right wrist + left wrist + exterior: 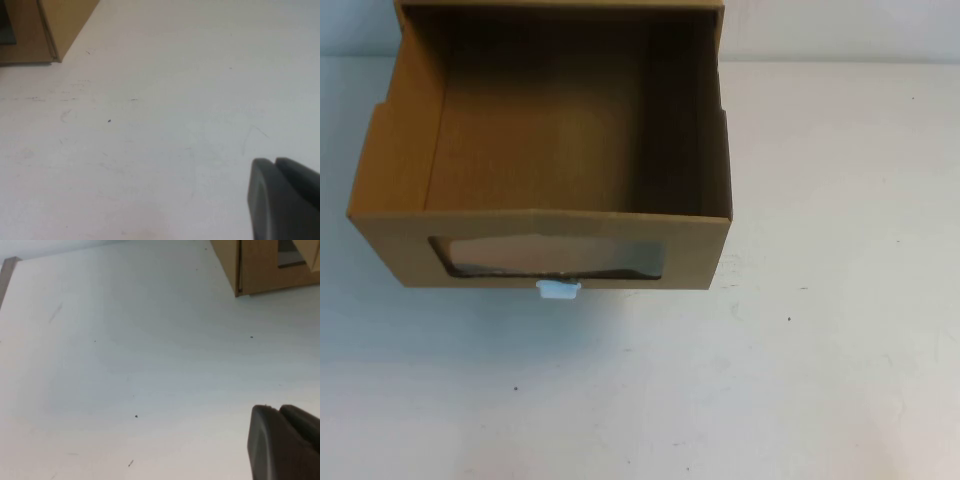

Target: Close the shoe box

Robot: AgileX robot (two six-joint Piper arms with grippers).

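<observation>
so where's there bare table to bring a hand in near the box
The table is bare in front of the shoe box and its white tab, and along its right side. The far left is crowded by the box. Left gripper and right gripper hover over bare table, clear of the box.

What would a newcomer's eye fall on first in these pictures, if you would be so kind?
The brown cardboard shoe box at the table's far left stands out: its drawer is pulled out, the inside bare, with a see-through window on the front and a white tab below. The left gripper and right gripper hover over the white table, away from the box.
</observation>
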